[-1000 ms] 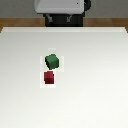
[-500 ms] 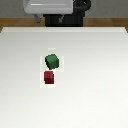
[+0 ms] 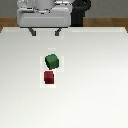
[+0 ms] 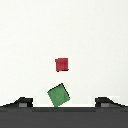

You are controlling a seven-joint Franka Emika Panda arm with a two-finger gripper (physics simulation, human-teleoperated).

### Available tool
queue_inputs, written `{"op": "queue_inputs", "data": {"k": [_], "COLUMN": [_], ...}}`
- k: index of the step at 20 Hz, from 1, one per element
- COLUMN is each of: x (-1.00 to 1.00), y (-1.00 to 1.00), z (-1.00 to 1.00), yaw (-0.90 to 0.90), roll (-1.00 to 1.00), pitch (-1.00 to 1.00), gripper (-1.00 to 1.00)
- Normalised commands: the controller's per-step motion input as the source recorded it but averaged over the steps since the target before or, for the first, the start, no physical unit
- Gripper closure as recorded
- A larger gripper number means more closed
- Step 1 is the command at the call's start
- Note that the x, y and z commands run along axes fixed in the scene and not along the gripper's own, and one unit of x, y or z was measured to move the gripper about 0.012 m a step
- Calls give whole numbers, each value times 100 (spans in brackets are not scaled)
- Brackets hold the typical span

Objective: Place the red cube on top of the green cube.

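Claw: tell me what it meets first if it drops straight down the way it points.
Probably the green cube, which sits between the open claw fingertips in the wrist view; depth is unclear.

Two cubes on the table (image 3: 100,75), near its middle. Red cube (image 3: 48,77) sits just beside the green cube (image 3: 52,61), at about its 6 o'clock in the exterior view, not touching. Gripper (image 3: 44,31) hangs beyond both, at 12 o'clock, well apart, near the table's far edge.
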Motion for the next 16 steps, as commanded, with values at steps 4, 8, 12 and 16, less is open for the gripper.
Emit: {"op": "queue_inputs", "data": {"k": [4, 8, 12, 16], "x": [75, 0, 0, 0], "y": [25, 0, 0, 0], "z": [0, 0, -25, -50], "yaw": [0, 0, 0, 0], "roll": [0, 0, 0, 0], "pitch": [0, 0, 0, 0], "gripper": [-100, -100, -100, -100]}}
